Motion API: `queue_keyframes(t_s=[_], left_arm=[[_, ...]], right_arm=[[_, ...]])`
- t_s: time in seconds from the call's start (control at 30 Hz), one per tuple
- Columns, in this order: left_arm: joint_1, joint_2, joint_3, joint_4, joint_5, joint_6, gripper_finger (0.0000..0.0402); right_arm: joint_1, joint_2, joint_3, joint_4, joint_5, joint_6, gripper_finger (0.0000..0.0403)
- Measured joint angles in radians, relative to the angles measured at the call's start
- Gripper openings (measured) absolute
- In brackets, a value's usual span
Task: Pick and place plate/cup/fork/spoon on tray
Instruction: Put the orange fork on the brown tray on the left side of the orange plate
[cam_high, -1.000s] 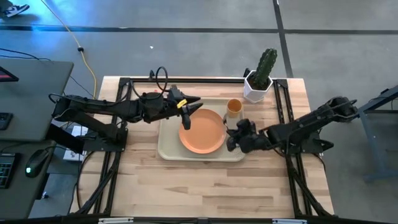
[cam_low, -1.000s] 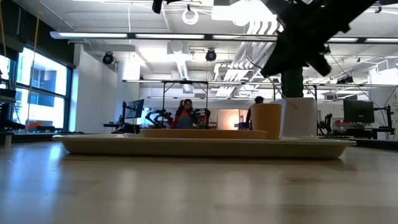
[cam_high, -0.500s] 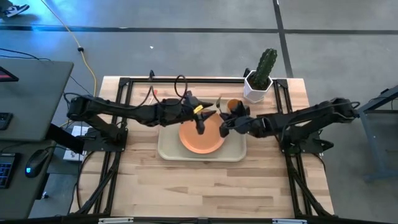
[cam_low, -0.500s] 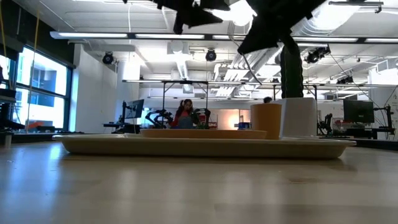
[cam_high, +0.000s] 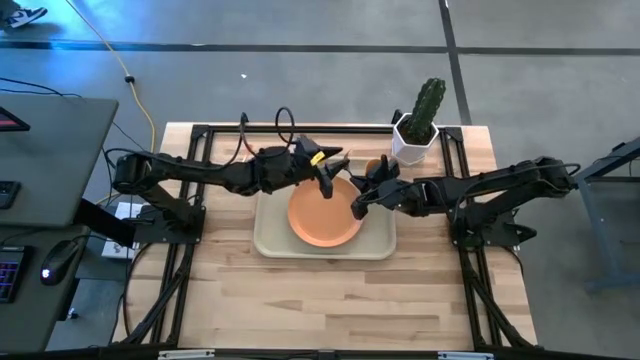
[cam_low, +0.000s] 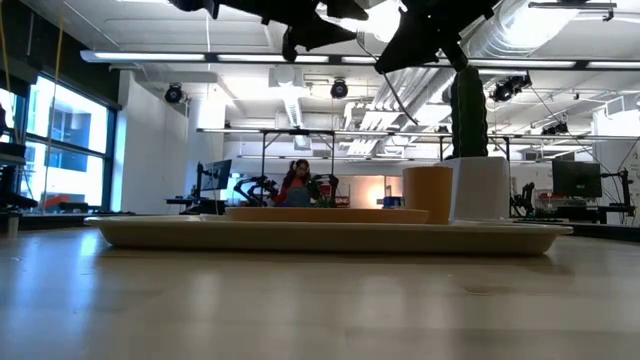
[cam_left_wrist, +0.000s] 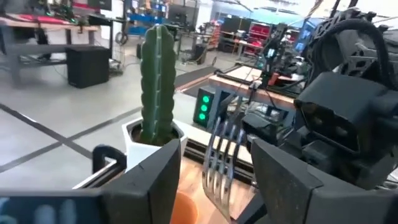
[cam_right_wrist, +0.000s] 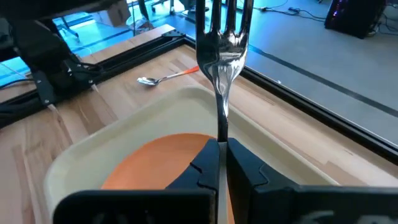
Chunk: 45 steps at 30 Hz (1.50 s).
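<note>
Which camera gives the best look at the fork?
The right wrist view: the fork fills it, prongs up, clamped in the right claw. The left wrist view shows its prongs. The high and low views barely show it.

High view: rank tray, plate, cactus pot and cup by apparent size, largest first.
1. The tray.
2. The plate, lying on it.
3. The cactus pot.
4. The cup, though the right arm partly covers it, so its full outline is unsure.

The plate (cam_high: 324, 212) lies in the tray (cam_high: 270, 238), the cup (cam_low: 428, 194) apparently at its back right corner.
</note>
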Motion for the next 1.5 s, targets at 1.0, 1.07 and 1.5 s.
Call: queue_keyframes(t_s=[1.0,1.07,1.5], left_arm=[[0.264,-0.105,0.019,-0.443,0.410,-0.060,0.0001],[0.324,-0.130,0.034,-0.551,0.496,-0.052,0.0001],[0.566,-0.029,0.032,-1.052,0.685,0.104,0.0001]], right_arm=[[0.002,-0.049,0.000,0.046,-0.069,0.076,0.0096],[0.001,-0.066,0.000,0.044,-0.080,0.093,0.0112],[0.001,-0.068,0.001,0.014,-0.108,0.118,0.0129]])
